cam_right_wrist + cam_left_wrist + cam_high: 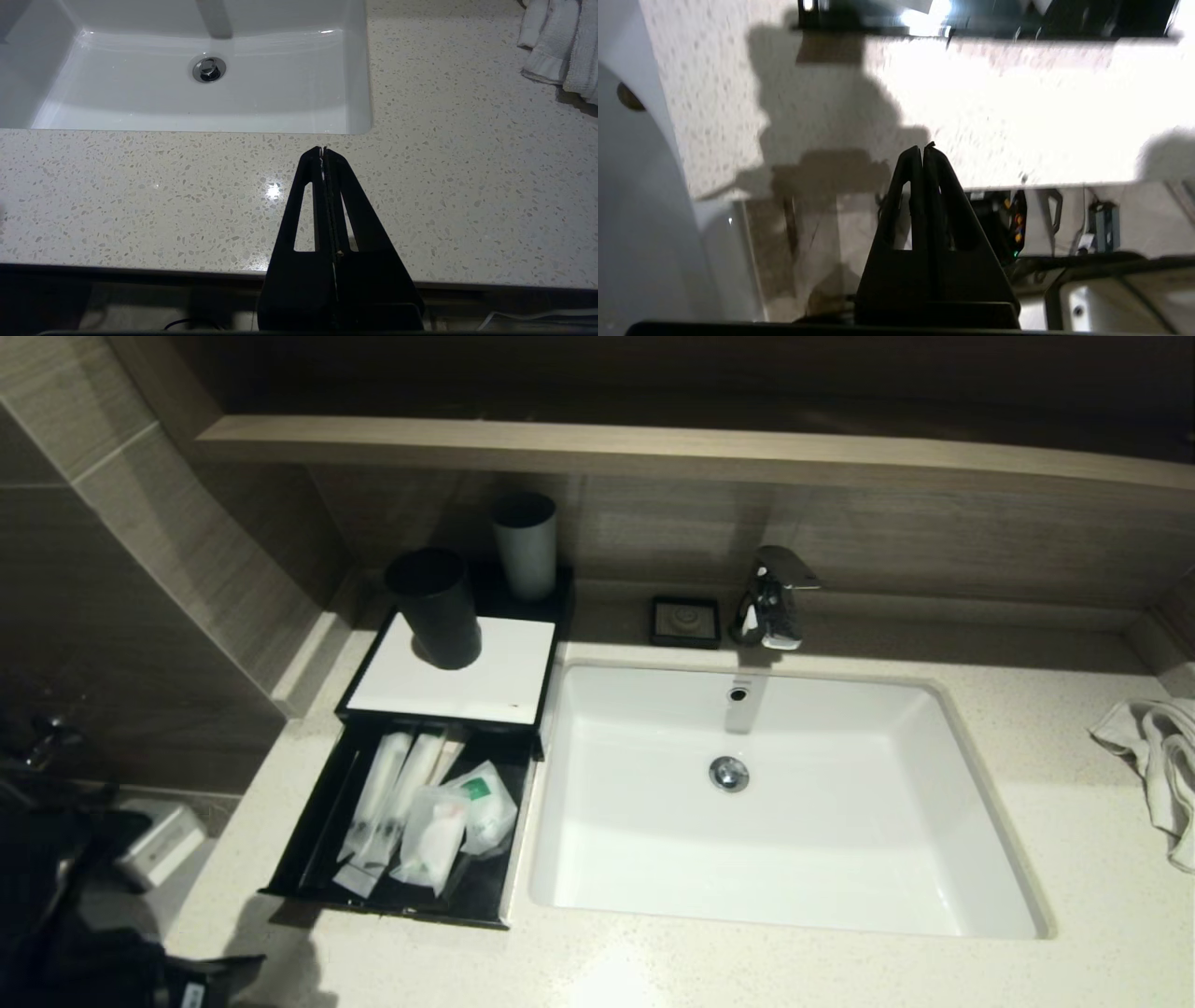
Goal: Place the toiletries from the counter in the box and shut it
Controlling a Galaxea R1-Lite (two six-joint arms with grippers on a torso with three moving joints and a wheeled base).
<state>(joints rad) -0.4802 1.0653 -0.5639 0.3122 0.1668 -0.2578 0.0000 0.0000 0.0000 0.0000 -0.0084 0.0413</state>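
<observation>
The black box (448,683) with a white top panel stands on the counter (840,971) left of the sink. Its drawer (301,859) is pulled out toward me. Several white toiletries lie inside it: long thin packets (390,793) and squarish pouches (434,835), one with a green mark (485,800). I see no packets on the counter itself. My left gripper (923,148) is shut and empty, hovering over the counter's front edge short of the drawer front (971,25). My right gripper (323,150) is shut and empty above the counter in front of the sink.
A black tumbler (437,609) stands on the box's white top, a grey tumbler (526,546) behind it. The white sink (794,896) with a chrome faucet (770,597) fills the middle. A small black dish (686,621) sits at the back, a white towel (1158,756) at the right.
</observation>
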